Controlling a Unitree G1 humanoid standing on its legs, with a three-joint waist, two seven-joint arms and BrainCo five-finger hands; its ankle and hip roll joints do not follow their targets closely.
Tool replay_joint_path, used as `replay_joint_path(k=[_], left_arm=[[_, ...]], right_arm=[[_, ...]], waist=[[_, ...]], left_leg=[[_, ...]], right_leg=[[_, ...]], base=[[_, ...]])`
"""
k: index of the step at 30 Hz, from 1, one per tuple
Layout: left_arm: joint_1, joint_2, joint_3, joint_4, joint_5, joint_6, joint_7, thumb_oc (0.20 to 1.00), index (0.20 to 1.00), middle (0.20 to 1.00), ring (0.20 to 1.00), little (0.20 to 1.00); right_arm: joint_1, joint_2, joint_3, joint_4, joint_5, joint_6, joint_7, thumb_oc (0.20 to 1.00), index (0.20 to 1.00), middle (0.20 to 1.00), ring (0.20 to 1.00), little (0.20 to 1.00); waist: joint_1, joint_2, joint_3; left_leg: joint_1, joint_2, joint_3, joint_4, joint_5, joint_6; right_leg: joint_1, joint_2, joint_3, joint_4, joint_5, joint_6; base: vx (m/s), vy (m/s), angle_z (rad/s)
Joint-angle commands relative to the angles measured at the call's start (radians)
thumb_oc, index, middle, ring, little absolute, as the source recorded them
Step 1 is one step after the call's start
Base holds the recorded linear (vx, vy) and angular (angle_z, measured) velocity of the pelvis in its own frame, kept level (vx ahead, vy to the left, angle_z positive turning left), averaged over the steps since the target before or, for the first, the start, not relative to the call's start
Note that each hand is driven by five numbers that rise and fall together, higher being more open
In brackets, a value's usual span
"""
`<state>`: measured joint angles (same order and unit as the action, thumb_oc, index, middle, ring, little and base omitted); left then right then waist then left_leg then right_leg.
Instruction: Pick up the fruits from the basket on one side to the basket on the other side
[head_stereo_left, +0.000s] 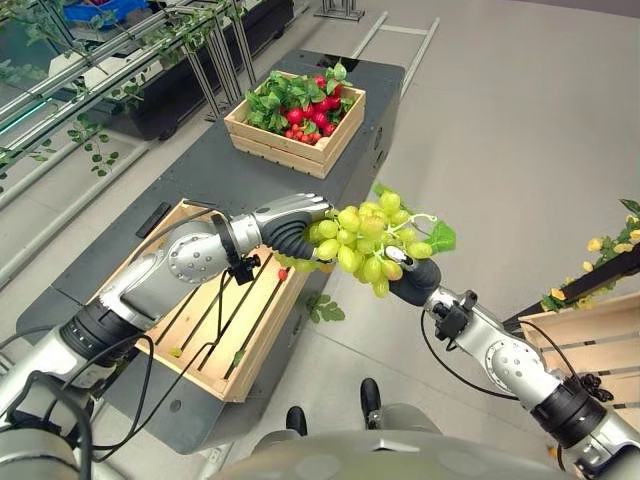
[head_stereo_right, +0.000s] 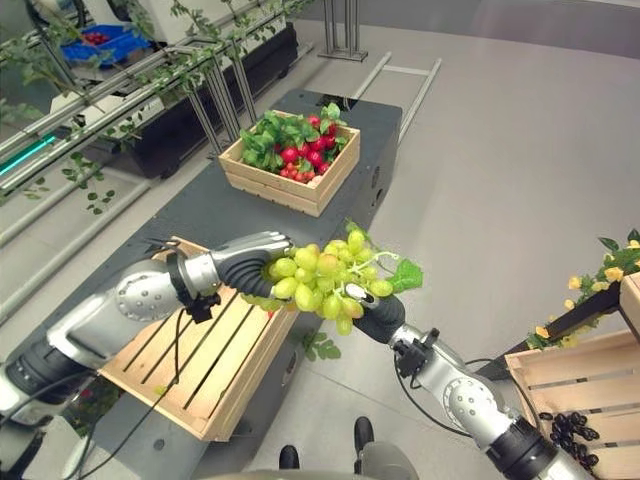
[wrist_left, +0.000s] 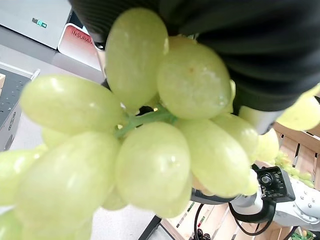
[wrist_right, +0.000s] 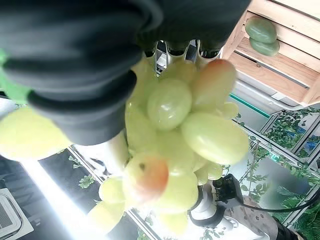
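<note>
A bunch of green grapes (head_stereo_left: 368, 243) with a green leaf hangs in the air between my two hands, past the right edge of the dark platform. My left hand (head_stereo_left: 292, 238) reaches in from the left, its dark cover against the bunch. From the lower right comes my right hand (head_stereo_left: 412, 280), with a silver finger (head_stereo_left: 391, 264) curled over the lower grapes. The bunch is between the slatted wooden crate (head_stereo_left: 250, 372) on my left and the wooden crate (head_stereo_left: 600, 335) on my right. Up close, the grapes (wrist_left: 150, 165) show in the left wrist view and the grapes (wrist_right: 175, 130) in the right wrist view.
A far crate (head_stereo_left: 275, 148) on the dark platform (head_stereo_left: 190, 185) holds red fruits and leaves. The left crate contains a small red fruit (head_stereo_left: 283, 273) and a loose grape (head_stereo_left: 175, 351). Dark grapes (head_stereo_right: 570, 432) lie in the right crate. A leaf (head_stereo_left: 325, 310) lies on the floor.
</note>
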<state>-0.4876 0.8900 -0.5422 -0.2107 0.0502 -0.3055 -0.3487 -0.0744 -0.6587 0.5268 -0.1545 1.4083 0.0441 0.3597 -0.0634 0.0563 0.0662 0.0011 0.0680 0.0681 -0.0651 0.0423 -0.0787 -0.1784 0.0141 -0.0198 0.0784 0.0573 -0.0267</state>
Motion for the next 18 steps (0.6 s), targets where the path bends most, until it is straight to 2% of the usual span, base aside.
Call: replay_joint_path(k=[1, 18], left_arm=[[-0.116, -0.039, -0.036, -0.011, -0.049, -0.047, 0.016, 0.2, 0.2, 0.2, 0.2, 0.2], [-0.044, -0.06, 0.045, -0.021, -0.01, -0.046, 0.036, 0.2, 0.2, 0.2, 0.2, 0.2]], right_arm=[[-0.071, 0.039, 0.022, -0.138, 0.037, -0.027, 0.038, 0.2, 0.2, 0.2, 0.2, 0.2], [-0.027, 0.068, -0.021, -0.133, 0.035, -0.036, 0.04, 0.2, 0.2, 0.2, 0.2, 0.2]], waist=[[-0.008, -0.057, -0.018], [-0.009, -0.061, -0.026]], left_leg=[[0.021, -0.028, -0.025, 0.059, -0.08, 0.014], [0.026, -0.028, -0.029, 0.057, -0.084, 0.015]], right_leg=[[0.104, -0.083, -0.012, -0.085, 0.026, 0.137], [0.112, -0.082, -0.017, -0.086, 0.02, 0.134]], base=[[0.0, 0.0, 0.0], [0.0, 0.0, 0.0]])
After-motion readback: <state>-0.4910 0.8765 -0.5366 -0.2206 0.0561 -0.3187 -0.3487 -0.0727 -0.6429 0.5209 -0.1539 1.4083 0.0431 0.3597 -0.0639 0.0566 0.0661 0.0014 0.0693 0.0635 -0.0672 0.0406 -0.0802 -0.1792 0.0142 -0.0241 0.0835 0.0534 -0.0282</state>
